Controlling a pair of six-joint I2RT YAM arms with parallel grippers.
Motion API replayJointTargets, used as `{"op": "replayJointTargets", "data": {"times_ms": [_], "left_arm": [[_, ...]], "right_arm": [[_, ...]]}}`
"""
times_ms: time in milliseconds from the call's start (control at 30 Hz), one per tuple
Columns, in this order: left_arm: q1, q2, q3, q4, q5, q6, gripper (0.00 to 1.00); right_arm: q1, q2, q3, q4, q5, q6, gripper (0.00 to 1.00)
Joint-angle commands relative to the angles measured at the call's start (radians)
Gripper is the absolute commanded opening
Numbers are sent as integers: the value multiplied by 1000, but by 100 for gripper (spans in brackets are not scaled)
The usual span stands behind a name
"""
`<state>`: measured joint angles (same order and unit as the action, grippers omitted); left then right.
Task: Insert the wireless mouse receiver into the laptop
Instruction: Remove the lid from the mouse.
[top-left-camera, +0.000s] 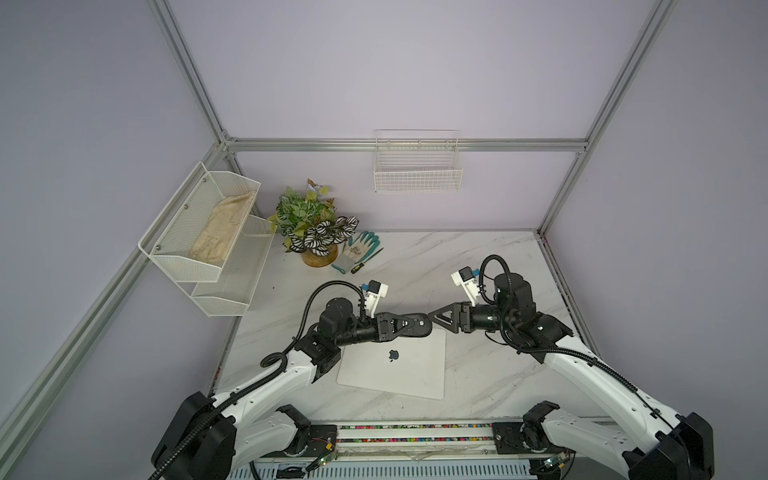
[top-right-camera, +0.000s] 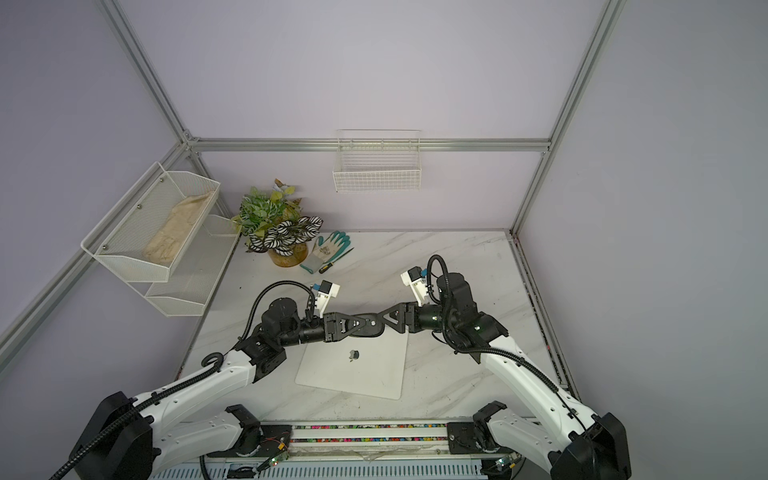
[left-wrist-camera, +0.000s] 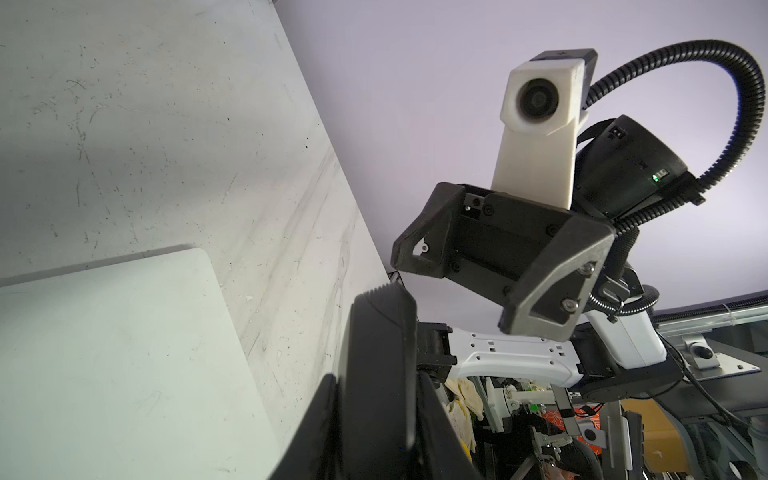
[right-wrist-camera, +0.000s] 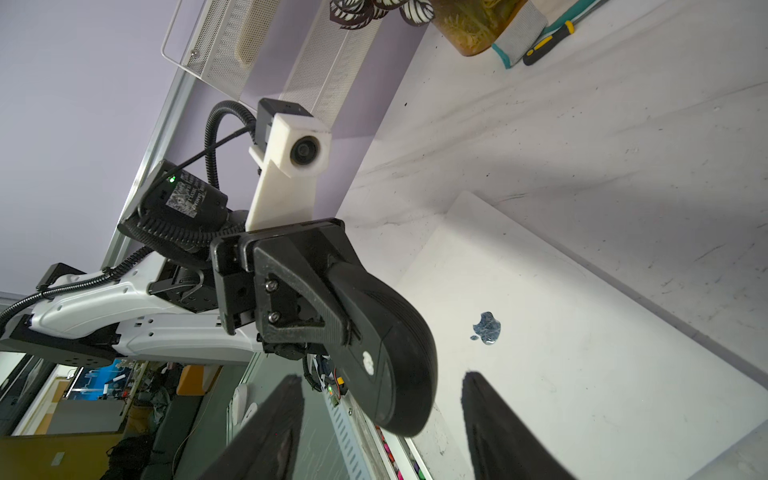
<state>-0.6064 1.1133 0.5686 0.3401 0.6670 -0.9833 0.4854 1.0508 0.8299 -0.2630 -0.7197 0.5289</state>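
table | thin silver-white rectangular laptop (top-left-camera: 395, 370) flat on white marble-patterned table (top-left-camera: 457, 257), front centre; black oval plastic mouse (top-left-camera: 422, 330) in left gripper (top-left-camera: 419, 321) over laptop's far edge; right gripper (top-left-camera: 435, 321) just right of mouse | back left | green potted plant (top-left-camera: 311, 232); teal-tipped glove (top-left-camera: 361, 245) and yellow-handled screwdriver (top-left-camera: 361, 266) to its right | walls | white wire basket (top-left-camera: 417, 180) on back wall; white mesh shelf (top-left-camera: 183, 266) on left wall, beige cloth (top-left-camera: 224, 232) in upper tier

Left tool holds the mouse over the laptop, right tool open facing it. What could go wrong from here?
1. The left tool pinches the mouse in mid-air above the edge of the laptop; a push from the right tool could knock it onto the lid.
2. The tools are almost tip to tip; a small overshoot may collide them.
3. The receiver shows in no view, so the right tool might grab the wrong part.
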Motion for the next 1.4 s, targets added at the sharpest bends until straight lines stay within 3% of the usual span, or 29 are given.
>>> {"op": "replayJointTargets", "data": {"times_ms": [0, 433, 800, 1000, 1200, 1367], "left_arm": [[-16, 16, 84, 42, -31, 23, 0], [-33, 49, 111, 60, -54, 18, 0], [-36, 37, 100, 59, -55, 21, 0], [-35, 40, 101, 61, -55, 27, 0], [-36, 42, 97, 59, -56, 29, 0], [-35, 46, 102, 60, -55, 28, 0]], "right_arm": [[35, 10, -12, 3, 32, -10, 64], [125, 63, -11, 8, 120, -24, 57], [125, 55, 3, -20, 185, -33, 39], [124, 49, 6, -49, 192, -44, 39], [125, 11, -1, -53, 220, -38, 50], [125, 14, -5, -43, 218, -37, 52]]}}
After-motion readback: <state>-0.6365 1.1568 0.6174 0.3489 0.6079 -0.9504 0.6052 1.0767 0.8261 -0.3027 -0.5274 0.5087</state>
